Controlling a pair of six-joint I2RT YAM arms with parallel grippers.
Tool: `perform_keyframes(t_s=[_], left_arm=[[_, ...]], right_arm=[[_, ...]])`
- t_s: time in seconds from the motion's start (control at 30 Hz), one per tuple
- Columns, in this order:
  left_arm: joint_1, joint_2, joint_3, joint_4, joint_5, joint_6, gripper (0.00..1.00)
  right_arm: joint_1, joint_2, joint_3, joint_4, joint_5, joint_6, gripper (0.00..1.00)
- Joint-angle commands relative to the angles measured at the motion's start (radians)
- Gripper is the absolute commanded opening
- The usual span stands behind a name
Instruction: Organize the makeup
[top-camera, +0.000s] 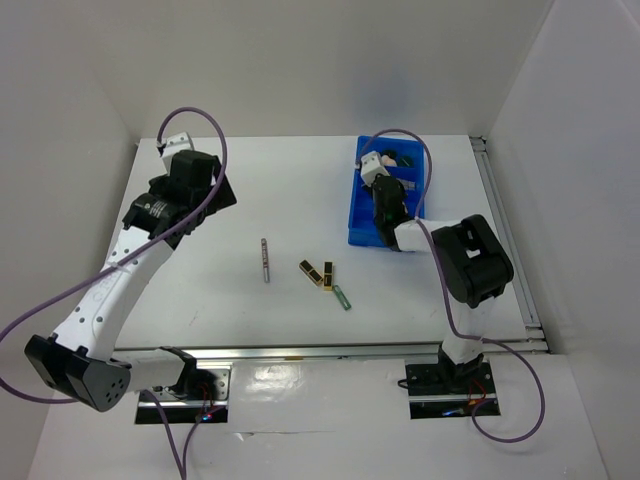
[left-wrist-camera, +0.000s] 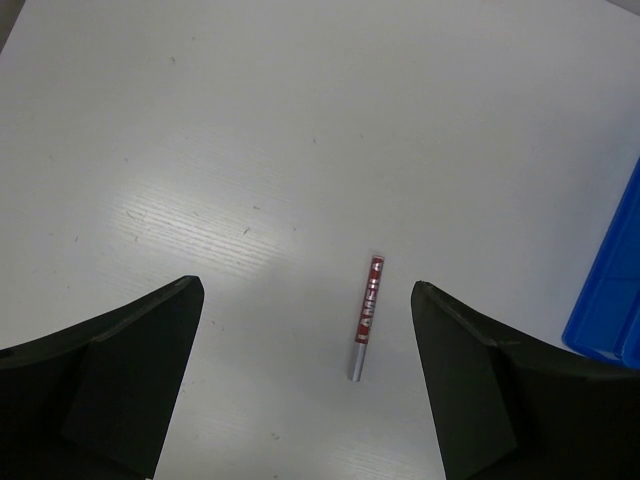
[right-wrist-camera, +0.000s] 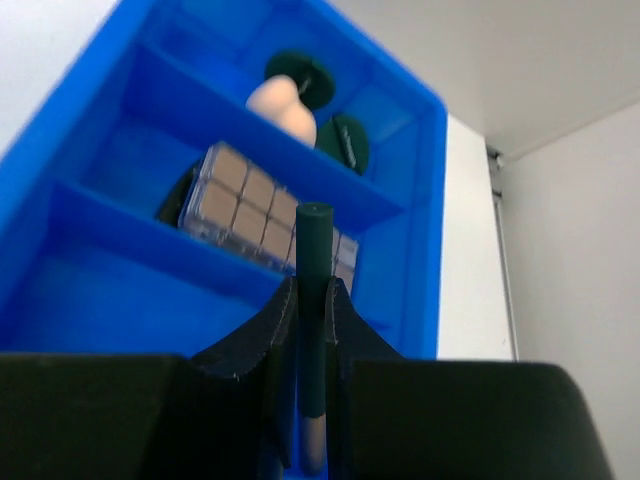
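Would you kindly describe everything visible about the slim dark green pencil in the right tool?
The slim dark green pencil is a smooth, round stick with a flat dark tip and a tan end farthest from the camera. The right tool is shut on its middle, aiming it toward the blue plastic bin. Only the tool visibly touches it.

A flat white matte desk (top-camera: 300, 200) sits boxed in by plain white panel walls (top-camera: 330, 60) on three sides. Silver aluminium rails (top-camera: 330, 350) edge its near and right sides. Soft glare lies on its surface.
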Motion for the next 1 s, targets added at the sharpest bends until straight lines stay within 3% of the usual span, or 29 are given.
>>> perform_keyframes(t_s=[0.0,0.13,0.17,0.23,0.3,0.37,0.5,0.6,0.67,0.73,0.8,0.83,0.9,0.97], left_arm=[[-0.002,0.006,0.049,0.007,-0.006,0.004,0.99],[-0.002,0.006,0.049,0.007,-0.006,0.004,0.99],[-0.002,0.006,0.049,0.007,-0.006,0.004,0.99],[-0.002,0.006,0.049,0.007,-0.006,0.004,0.99],[-0.002,-0.004,0.049,0.007,-0.006,0.004,0.99],[-0.002,-0.004,0.038,0.007,-0.006,0.004,0.99],[-0.002,-0.014,0.027,0.016,0.003,0.004,0.99],[-0.002,-0.014,0.016,0.016,0.003,0.004,0.99],[-0.002,-0.014,0.006,0.016,0.003,-0.005,0.99],[-0.002,-0.014,0.006,0.004,0.003,-0.029,0.99],[-0.002,-0.014,0.006,-0.012,-0.023,-0.055,0.99],[-0.002,-0.014,0.006,-0.024,-0.023,-0.055,0.99],[-0.002,-0.023,0.006,-0.038,-0.061,-0.092,0.99],[-0.002,-0.037,-0.004,-0.038,-0.079,-0.101,0.99]], right_arm=[[-0.007,-0.017,-0.033,0.151,0.040,0.062,0.00],[-0.016,-0.017,-0.044,0.105,0.040,0.102,0.12],[-0.016,-0.026,-0.044,0.094,0.049,0.111,0.19],[-0.016,-0.049,-0.035,0.074,0.049,0.146,0.45],[-0.025,-0.087,-0.002,-0.010,0.015,0.192,0.52],[-0.035,-0.114,0.051,-0.112,-0.029,0.261,0.67],[-0.044,-0.158,0.154,-0.240,-0.072,0.310,0.67],[-0.044,-0.169,0.282,-0.431,-0.170,0.395,0.57],[-0.021,-0.169,0.349,-0.537,-0.227,0.479,0.45],[0.010,-0.149,0.438,-0.692,-0.322,0.516,0.42],[0.074,-0.112,0.532,-0.853,-0.411,0.577,0.49],[0.102,-0.064,0.568,-0.905,-0.430,0.593,0.65],[0.189,-0.010,0.678,-1.007,-0.430,0.680,0.81],[0.252,0.075,0.746,-1.136,-0.468,0.737,0.87]])
